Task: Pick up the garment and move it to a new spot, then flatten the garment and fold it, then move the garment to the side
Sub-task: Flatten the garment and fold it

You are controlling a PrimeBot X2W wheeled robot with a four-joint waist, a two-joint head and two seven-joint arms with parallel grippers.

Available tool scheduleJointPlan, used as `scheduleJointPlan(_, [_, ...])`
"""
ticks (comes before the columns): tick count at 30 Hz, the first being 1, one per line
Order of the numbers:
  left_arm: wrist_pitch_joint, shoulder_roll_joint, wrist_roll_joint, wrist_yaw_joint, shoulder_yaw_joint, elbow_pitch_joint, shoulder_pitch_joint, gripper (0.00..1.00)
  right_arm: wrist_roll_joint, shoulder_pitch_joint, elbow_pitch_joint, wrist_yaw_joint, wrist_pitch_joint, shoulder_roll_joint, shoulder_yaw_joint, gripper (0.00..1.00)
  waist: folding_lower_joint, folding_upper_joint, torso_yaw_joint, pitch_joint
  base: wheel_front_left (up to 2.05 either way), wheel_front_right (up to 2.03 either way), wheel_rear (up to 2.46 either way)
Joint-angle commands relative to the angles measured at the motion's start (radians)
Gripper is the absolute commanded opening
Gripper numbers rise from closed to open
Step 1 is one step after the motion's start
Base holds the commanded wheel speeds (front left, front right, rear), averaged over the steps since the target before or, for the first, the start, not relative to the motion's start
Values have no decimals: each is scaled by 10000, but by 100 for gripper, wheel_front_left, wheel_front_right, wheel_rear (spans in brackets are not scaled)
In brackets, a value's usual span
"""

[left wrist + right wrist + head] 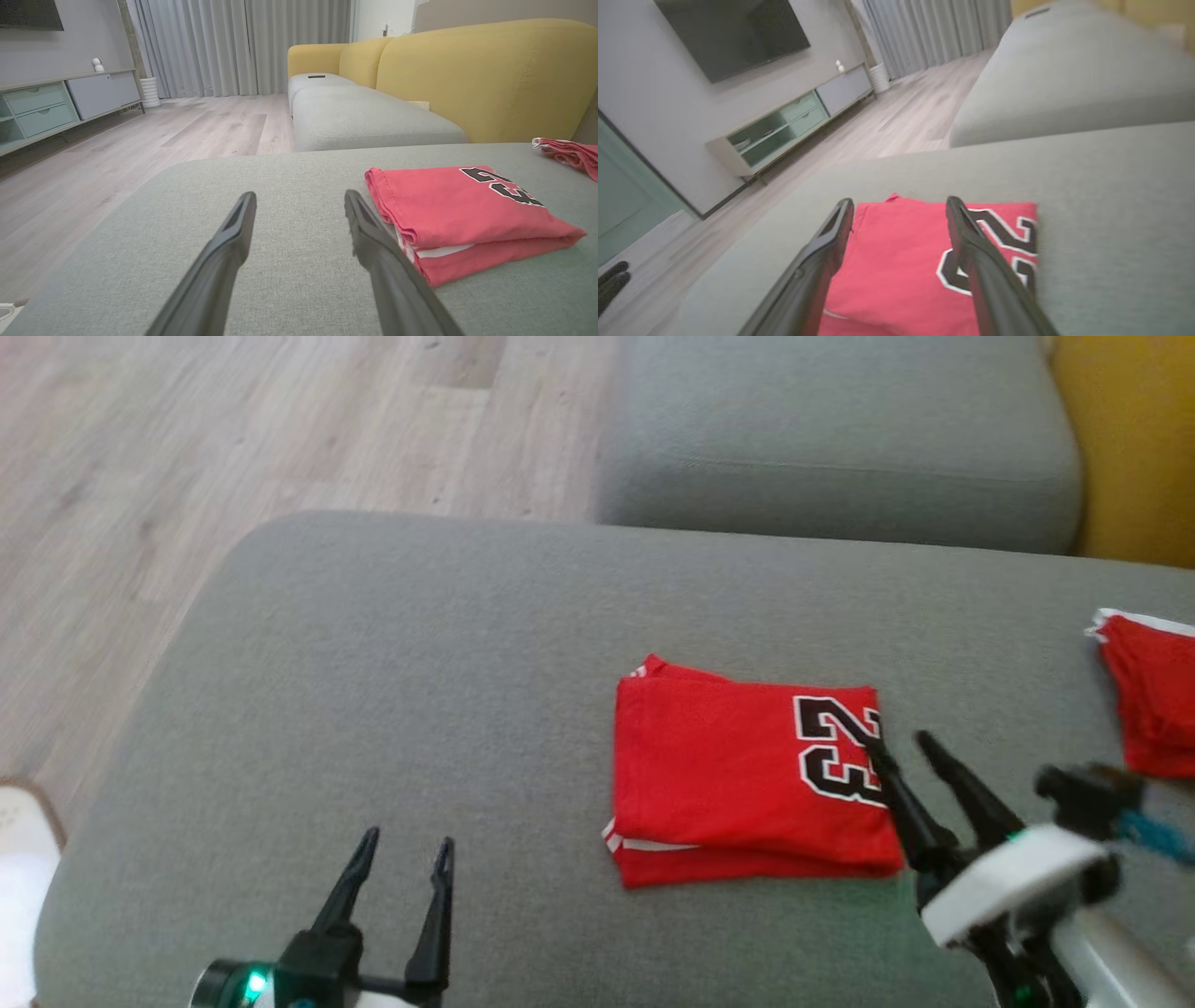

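Note:
The garment (738, 779) is a red jersey with a black "23", folded into a neat rectangle on the grey cushion (420, 691). It also lies to the right in the left wrist view (458, 214) and under the fingers in the right wrist view (901, 270). My right gripper (901, 739) hovers open at the garment's right edge, one finger over the number, nothing between the jaws. My left gripper (406, 845) stands open over bare cushion to the garment's left, apart from it.
A second red cloth (1153, 695) lies at the cushion's right edge. Another grey seat cushion (840, 439) and a yellow sofa back (486, 79) stand beyond. Wooden floor (233, 439) drops off to the left and far side.

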Motion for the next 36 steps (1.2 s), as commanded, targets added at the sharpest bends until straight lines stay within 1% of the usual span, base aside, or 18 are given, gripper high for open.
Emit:
scheduleJointPlan(1, [-124,10,-98,88,409,-382,-256,100,-410,-46,46,37,-746,-239,40,100,1,0,-215,-144,0,0,0])
scheduleJointPlan(2, [-124,5,-101,123,466,-386,-211,100,-714,-4,394,37,-1295,-202,-4,100,1,0,-295,-178,0,0,0])
scheduleJointPlan(4, [-124,-10,-98,182,560,-382,-109,100,-1518,33,1116,37,-1974,-55,-246,100,1,0,-451,-251,0,0,0])
scheduleJointPlan(7, [-124,-46,-69,261,656,-388,33,100,-2897,151,1809,37,-2263,439,-1017,100,1,0,-667,-345,0,0,0])
scheduleJointPlan(10, [-124,-91,-24,319,727,-447,139,100,-4241,502,1429,37,-2285,1165,-2047,100,1,0,-844,-434,0,0,0])
scheduleJointPlan(12, [-124,-122,25,357,750,-512,219,100,-4990,935,1029,37,-2288,1633,-2487,100,1,0,-943,-513,0,0,0])
scheduleJointPlan(14, [-124,-142,91,407,787,-576,291,100,-5480,1383,699,37,-2289,2087,-2825,100,1,0,-1027,-599,0,0,0])
scheduleJointPlan(15, [-124,-153,119,406,781,-588,314,100,-5614,1607,586,37,-2290,2285,-2937,100,1,0,-1041,-628,0,0,0])
scheduleJointPlan(17, [-124,-181,163,426,779,-610,346,100,-5908,1976,414,37,-2290,2467,-2940,100,1,0,-1063,-683,0,0,0])
scheduleJointPlan(24, [-124,-260,225,470,798,-629,388,100,-6263,2482,287,37,-2291,2613,-2807,100,1,0,-1123,-811,0,0,0])
scheduleJointPlan(36, [-124,-331,314,519,901,-538,424,100,-6354,2358,425,37,-2292,2639,-2621,100,1,0,-1240,-913,0,0,0])
